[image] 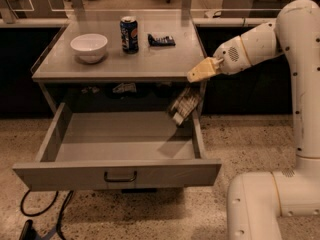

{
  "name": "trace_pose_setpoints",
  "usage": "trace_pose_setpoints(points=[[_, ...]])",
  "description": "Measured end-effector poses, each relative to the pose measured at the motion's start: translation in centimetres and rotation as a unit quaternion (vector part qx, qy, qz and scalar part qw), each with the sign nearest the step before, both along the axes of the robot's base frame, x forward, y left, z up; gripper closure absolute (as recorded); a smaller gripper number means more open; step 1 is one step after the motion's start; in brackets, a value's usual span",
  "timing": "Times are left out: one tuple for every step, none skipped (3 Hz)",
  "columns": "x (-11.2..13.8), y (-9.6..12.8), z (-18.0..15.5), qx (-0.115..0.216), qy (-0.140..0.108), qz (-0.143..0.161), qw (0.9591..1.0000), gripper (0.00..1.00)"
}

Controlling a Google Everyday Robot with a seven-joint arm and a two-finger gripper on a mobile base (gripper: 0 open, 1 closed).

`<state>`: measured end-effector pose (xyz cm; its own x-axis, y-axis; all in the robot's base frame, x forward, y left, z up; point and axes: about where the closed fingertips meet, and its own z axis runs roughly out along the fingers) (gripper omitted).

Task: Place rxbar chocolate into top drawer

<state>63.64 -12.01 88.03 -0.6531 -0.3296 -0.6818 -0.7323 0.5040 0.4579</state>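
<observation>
Gripper (199, 72): at the front right corner of the surface (150, 64); open or closed, cannot tell.
Rxbar chocolate (183, 104): just beneath gripper, apparently apart, long axis steeply tilted.
Top drawer (120, 170): open; bar at its right rear corner.

Dim, warm overhead light: soft glare on the pale grey worktop (160, 60), deep shadow beneath it — the tan pincer (194, 75), right of centre, evenly lit.

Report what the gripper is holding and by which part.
Apparently nothing. The gripper is at the grey table's right front corner; the small dark wrapped bar with white lettering tilts below it, apart, over the open light-grey drawer.
</observation>
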Motion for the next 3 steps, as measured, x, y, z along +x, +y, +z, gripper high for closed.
trace_pose_setpoints(points=[[-4.8, 1.6, -2.5, 0.009, 0.059, -0.003, 0.9982, 1.00], [-6.8, 3.4, -1.0, 0.018, 0.051, 0.000, 0.9986, 1.00], [-6.4, 3.8, -0.8, 0.025, 0.048, -0.002, 0.9985, 0.82]])
